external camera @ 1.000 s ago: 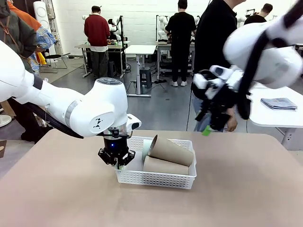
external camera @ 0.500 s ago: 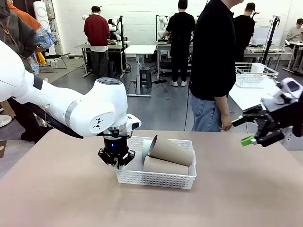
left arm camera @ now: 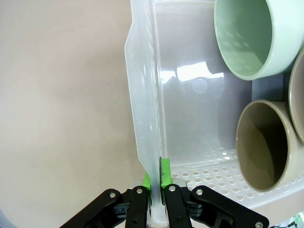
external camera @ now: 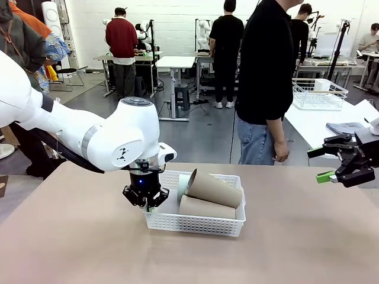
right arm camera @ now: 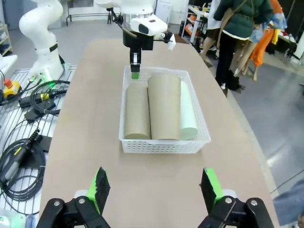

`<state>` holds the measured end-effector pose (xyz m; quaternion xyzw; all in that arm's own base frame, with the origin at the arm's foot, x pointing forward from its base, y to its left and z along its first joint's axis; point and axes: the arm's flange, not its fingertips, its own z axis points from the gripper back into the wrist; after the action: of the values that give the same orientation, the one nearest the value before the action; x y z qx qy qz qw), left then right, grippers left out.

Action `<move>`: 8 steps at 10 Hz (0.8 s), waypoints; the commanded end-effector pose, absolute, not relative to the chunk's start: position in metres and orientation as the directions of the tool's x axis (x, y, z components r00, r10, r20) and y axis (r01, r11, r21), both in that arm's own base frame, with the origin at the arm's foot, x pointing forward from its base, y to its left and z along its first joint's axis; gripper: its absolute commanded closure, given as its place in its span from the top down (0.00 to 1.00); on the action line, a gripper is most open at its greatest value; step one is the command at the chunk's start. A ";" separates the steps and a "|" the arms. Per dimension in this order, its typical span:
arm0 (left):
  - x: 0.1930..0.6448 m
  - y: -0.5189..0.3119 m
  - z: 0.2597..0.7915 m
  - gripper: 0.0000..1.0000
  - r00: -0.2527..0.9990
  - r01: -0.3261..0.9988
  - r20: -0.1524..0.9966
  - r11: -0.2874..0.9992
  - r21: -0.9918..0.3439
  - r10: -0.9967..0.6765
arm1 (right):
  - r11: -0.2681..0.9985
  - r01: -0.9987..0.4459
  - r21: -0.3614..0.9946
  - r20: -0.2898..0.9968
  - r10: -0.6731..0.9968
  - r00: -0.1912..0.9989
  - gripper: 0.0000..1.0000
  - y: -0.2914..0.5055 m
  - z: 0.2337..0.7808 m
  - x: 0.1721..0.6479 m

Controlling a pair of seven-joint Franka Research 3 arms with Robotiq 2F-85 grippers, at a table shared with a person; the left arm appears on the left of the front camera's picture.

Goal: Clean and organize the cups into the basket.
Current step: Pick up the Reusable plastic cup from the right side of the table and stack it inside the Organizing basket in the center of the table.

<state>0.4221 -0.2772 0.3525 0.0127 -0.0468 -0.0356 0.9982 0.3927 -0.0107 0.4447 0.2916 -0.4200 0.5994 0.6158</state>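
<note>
**Left end effector clamped on the basket rim, right one spread in the air**

The left end effector (external camera: 144, 200) is pinched shut on the short wall of the basket (external camera: 195, 223); in the left wrist view its green pads (left arm camera: 164, 172) sit on either side of that thin white wall (left arm camera: 142, 118), one outside and one inside. The basket stands on the table (external camera: 71, 236) just past the middle, with the end effector at its 9 o'clock end in the front view.

Three cups lie on their sides in the basket. Two tan ones (external camera: 207, 208) lie side by side, one of them (external camera: 213, 188) resting tilted higher than the other, and a pale green cup (external camera: 184, 183) lies behind them at about 11 o'clock. In the left wrist view the green cup's open mouth (left arm camera: 247, 38) and a tan mouth (left arm camera: 261, 142) face the gripped wall.

The right end effector (external camera: 337, 161) hangs above the table's 3 o'clock edge, fingers spread wide and holding nothing.

Beyond the far edge, at 1 o'clock, a person (external camera: 266, 77) in a black top stands beside the table.
</note>
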 end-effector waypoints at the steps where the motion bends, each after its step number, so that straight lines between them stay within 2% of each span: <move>1: 0.421 -0.276 0.353 0.00 0.991 0.085 0.100 0.996 0.031 -0.087 | 0.091 -0.985 -0.148 0.864 0.496 -0.084 1.00 -0.005 0.446 0.394; 8: 0.421 -0.276 0.353 0.00 0.991 0.085 0.100 0.996 0.031 -0.087 | 0.091 -0.985 -0.148 0.864 0.496 -0.084 1.00 -0.005 0.446 0.394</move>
<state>0.4221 -0.2772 0.3525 0.0127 -0.0468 -0.0356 0.9982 0.3930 -0.0041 0.4448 0.2917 -0.4152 0.6057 0.6129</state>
